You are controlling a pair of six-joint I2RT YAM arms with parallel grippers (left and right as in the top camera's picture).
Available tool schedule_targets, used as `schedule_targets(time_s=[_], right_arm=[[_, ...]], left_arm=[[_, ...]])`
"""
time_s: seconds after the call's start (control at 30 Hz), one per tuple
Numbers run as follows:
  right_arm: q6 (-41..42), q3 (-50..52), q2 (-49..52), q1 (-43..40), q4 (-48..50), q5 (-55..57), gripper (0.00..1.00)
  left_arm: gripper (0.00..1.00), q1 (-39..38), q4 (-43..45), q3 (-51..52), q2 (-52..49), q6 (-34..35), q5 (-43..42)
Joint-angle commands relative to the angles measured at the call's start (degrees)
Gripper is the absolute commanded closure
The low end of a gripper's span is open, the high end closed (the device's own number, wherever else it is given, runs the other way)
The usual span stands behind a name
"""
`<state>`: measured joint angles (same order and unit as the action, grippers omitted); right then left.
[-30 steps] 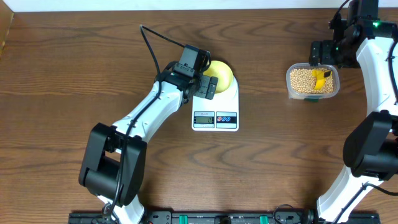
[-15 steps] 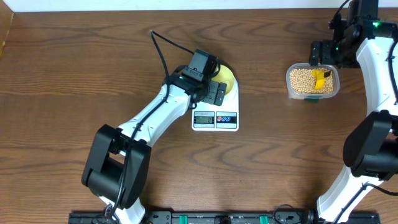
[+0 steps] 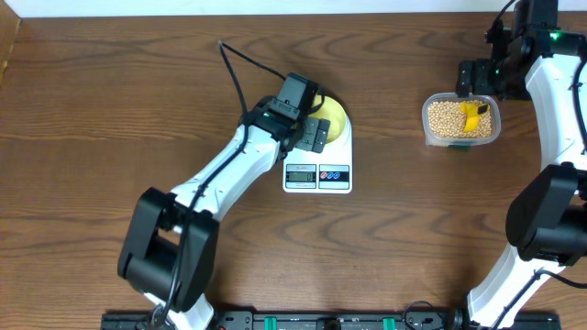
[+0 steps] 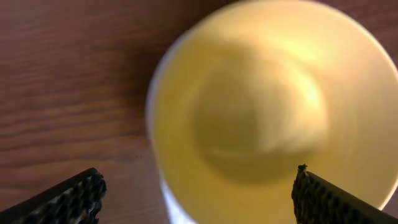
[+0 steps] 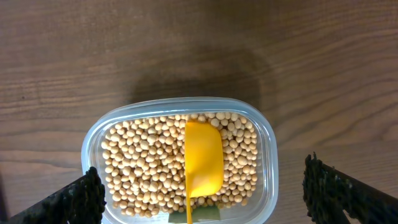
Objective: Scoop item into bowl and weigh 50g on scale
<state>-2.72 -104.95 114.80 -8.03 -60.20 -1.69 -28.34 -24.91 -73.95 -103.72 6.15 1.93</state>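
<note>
The scale at frame centre is carrying the empty bowl. My left gripper is hovering spread over it, and pulling away low risks knocking it off. Upper right, my right gripper is waiting spread above the tub, scoop and beans. Versus 1 second ago, the left arm is sitting further right.

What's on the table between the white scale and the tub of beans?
Nothing. In the overhead view, only bare brown table shows between the scale and the clear tub holding the beans.
</note>
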Motion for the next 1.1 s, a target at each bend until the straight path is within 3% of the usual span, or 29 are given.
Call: schedule_targets(time_s=[0.0, 0.27, 0.4, 0.57, 0.83, 1.07], right_arm=[[-0.13, -0.79, 0.50, -0.33, 0.00, 0.09, 0.01], [-0.13, -0.79, 0.50, -0.33, 0.00, 0.09, 0.01], [-0.13, -0.79, 0.50, -0.22, 0.00, 0.09, 0.01], [-0.13, -0.79, 0.50, -0.24, 0.00, 0.09, 0.01], [-0.15, -0.79, 0.50, -0.22, 0.00, 0.09, 0.01], [-0.15, -0.79, 0.50, -0.22, 0.00, 0.09, 0.01]], left_arm=[[0.02, 0.02, -0.72, -1.84, 5.99, -0.26, 0.98], [0.02, 0.02, -14.12, -1.84, 16.28, -2.78, -2.75], [0.02, 0.00, -24.81, -1.81, 17.25, -10.82, -10.43], [0.02, 0.00, -32.37, -0.13, 16.24, -13.03, -11.63], [0.02, -0.04, -31.12, 7.13, 15.23, -13.00, -11.80], [0.02, -0.39, -20.83, 16.09, 14.82, -15.61, -11.78]])
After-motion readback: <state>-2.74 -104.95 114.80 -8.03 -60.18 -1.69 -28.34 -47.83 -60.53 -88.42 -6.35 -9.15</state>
